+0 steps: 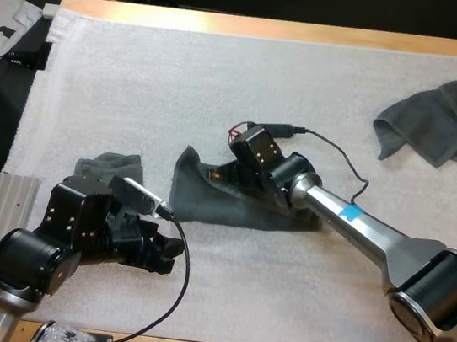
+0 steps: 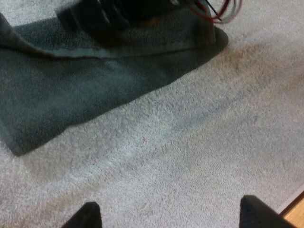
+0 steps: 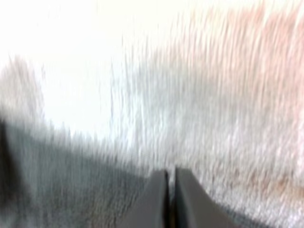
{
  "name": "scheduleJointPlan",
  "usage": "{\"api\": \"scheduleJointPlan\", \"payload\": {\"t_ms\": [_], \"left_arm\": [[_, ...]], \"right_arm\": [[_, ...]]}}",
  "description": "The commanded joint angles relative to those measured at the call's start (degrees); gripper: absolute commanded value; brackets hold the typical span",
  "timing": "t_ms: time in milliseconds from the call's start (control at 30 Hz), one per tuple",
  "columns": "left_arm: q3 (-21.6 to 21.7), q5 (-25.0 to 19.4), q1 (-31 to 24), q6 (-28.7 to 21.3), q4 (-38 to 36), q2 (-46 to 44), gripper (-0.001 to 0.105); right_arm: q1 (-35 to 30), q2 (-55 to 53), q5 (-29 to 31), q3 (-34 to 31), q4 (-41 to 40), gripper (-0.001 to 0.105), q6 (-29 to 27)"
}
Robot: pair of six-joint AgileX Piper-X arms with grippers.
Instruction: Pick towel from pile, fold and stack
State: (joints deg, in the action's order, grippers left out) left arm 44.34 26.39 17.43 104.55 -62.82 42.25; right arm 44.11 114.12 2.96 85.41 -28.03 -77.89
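A dark grey-green towel (image 1: 224, 204) lies partly folded in the middle of the mat, its left edge raised. My right gripper (image 1: 221, 173) is down at that raised fold, fingers pressed together (image 3: 168, 199) on the towel's edge (image 3: 71, 190). My left gripper (image 1: 168, 252) hovers low over bare mat just in front of the towel's left end. Its fingers stand wide apart (image 2: 171, 216) with nothing between them. From the left wrist the towel (image 2: 71, 90) has a folded layer on top, with the right gripper (image 2: 114, 14) over it. A crumpled towel (image 1: 436, 119) sits at the far right.
Another dark towel (image 1: 110, 167) lies on the mat just behind my left arm. The white mat (image 1: 225, 77) is mostly bare across the far half. The wooden table edge (image 2: 294, 211) runs close to my left gripper.
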Motion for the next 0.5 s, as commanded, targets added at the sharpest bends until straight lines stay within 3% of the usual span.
{"api": "scheduleJointPlan", "payload": {"t_ms": [0, 133, 467], "left_arm": [[0.25, 0.76, 0.18, -0.18, -0.24, -0.21, 0.058], [0.2, 0.74, 0.23, -0.21, -0.31, -0.33, 0.058], [0.16, 0.52, 0.17, 0.16, -0.18, -0.18, 0.058]], "right_arm": [[-0.88, 0.37, 5.63, 0.52, 7.44, 0.0, 5.09], [-1.86, -0.39, 9.97, 0.77, 12.47, 0.0, 6.62], [-1.38, -3.99, 7.66, 1.51, 7.69, 0.0, 1.65]]}}
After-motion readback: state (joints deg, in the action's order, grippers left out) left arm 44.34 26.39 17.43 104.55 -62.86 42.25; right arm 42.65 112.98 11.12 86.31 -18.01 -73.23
